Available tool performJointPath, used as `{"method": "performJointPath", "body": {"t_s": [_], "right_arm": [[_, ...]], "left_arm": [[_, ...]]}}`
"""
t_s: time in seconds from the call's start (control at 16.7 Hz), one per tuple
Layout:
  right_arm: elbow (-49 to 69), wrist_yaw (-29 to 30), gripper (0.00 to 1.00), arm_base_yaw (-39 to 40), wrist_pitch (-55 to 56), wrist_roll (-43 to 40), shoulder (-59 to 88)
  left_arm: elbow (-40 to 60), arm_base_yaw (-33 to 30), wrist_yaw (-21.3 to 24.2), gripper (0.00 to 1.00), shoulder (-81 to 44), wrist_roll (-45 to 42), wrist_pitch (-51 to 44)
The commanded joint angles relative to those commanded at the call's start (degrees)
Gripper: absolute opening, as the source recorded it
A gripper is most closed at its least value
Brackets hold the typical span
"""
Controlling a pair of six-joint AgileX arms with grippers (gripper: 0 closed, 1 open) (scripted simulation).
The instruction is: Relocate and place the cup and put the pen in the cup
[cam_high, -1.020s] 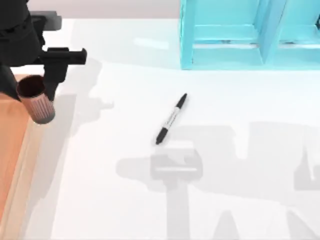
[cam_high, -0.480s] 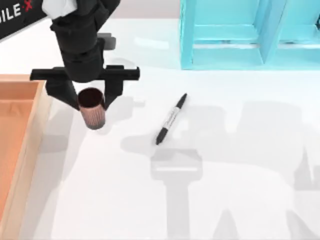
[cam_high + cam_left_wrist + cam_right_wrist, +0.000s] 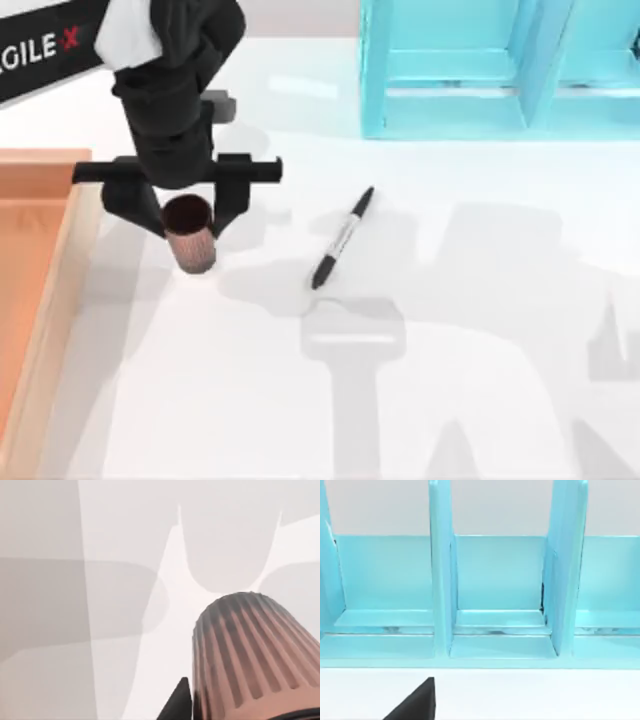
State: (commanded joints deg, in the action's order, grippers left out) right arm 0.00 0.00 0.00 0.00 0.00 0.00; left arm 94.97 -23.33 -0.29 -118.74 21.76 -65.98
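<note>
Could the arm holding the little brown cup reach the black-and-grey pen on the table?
Probably not yet: the left tool is shut on the small reddish-brown ribbed cup. The slim black-capped marker pen lies uncovered nearby on the white table.

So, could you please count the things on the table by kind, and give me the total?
Cup: 1, held in the left gripper
Pen: 1, lying on the table
Wooden tray: 1, at the table's left edge
Light blue rack: 1, at the far side
Total: 4
</note>
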Motion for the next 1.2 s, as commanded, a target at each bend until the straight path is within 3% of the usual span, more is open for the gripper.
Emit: {"method": "performJointPath", "body": {"t_s": [0.36,1.14,1.2], "right_arm": [[0.00,0.00,1.00,0.00,0.00,0.00,0.00],[0.00,0.00,1.00,0.00,0.00,0.00,0.00],[0.00,0.00,1.00,0.00,0.00,0.00,0.00]], "left_arm": [[-2.21,-0.07,-0.01,0.00,-0.60,0.06,2.39],[-2.21,-0.07,-0.01,0.98,-0.60,0.06,2.39],[-2.21,-0.07,-0.01,1.00,-0.60,0.06,2.39]]}}
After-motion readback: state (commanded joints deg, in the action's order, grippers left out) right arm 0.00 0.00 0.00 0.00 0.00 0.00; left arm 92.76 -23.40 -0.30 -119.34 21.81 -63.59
